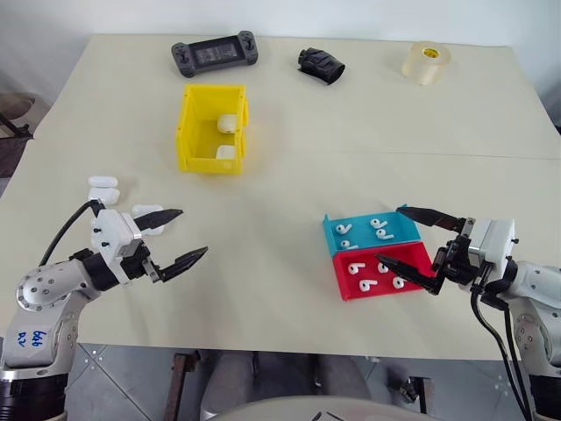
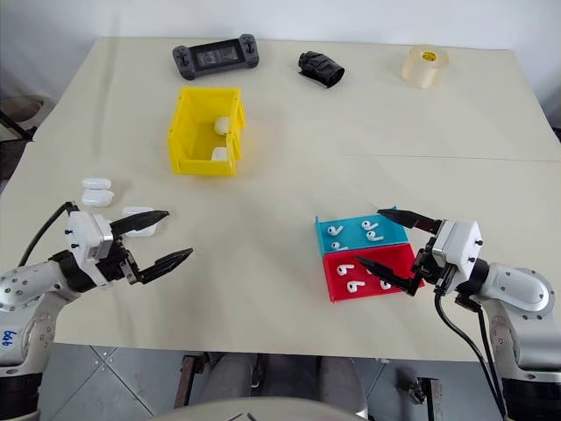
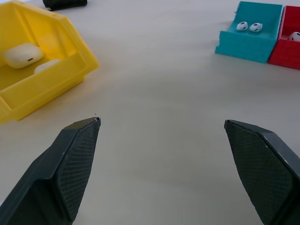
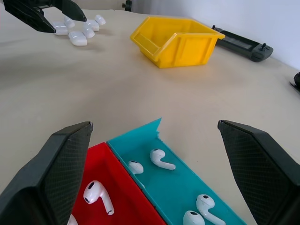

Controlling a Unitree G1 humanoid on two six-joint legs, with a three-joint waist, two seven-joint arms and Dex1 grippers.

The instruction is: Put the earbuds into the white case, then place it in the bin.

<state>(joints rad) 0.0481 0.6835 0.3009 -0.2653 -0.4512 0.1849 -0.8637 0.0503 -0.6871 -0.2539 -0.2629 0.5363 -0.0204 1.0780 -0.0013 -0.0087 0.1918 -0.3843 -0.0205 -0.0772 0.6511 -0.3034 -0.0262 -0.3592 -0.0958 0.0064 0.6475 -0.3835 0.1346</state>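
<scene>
1. Left gripper (image 1: 178, 238) and right gripper (image 1: 415, 247) hover with black fingers spread, empty.
2. Tiny glossy white earbuds (image 1: 379, 228) lie in shallow blue tray (image 1: 337, 227) and red tray (image 1: 344, 279).
3. Small white plastic cases (image 1: 103, 183) sit near the left gripper.
4. Farther off, the bright yellow open-topped bin (image 1: 211, 128) holds two cases.

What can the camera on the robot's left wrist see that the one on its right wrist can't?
Left wrist view alone: the two white cases lying inside the yellow bin, seen from its open side. Right wrist view alone: loose white cases on the table beside the open left gripper. Both share the bin and the blue tray holding earbuds.
</scene>
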